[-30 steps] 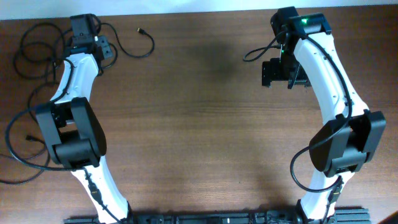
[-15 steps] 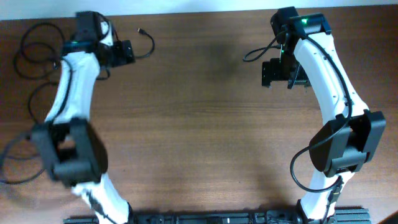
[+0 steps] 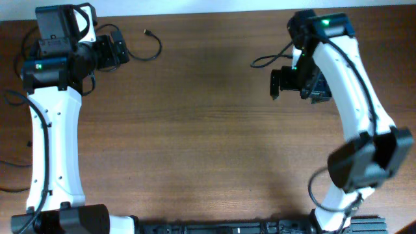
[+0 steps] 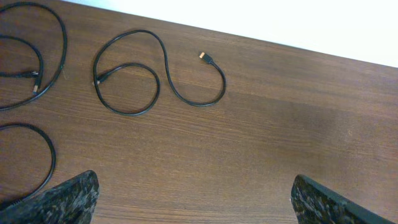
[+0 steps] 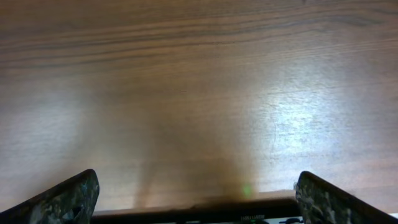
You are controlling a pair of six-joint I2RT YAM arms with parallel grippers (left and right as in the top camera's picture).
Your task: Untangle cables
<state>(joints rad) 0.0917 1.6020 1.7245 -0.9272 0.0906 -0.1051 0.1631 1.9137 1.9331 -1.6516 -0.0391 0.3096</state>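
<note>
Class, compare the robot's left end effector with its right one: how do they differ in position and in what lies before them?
The left end effector sits near the table's far left corner; the right end effector sits towards the far right. The left one's camera shows the cables lying loosely looped on the wood; the right one's shows only bare table. Both are open and hold nothing.
</note>
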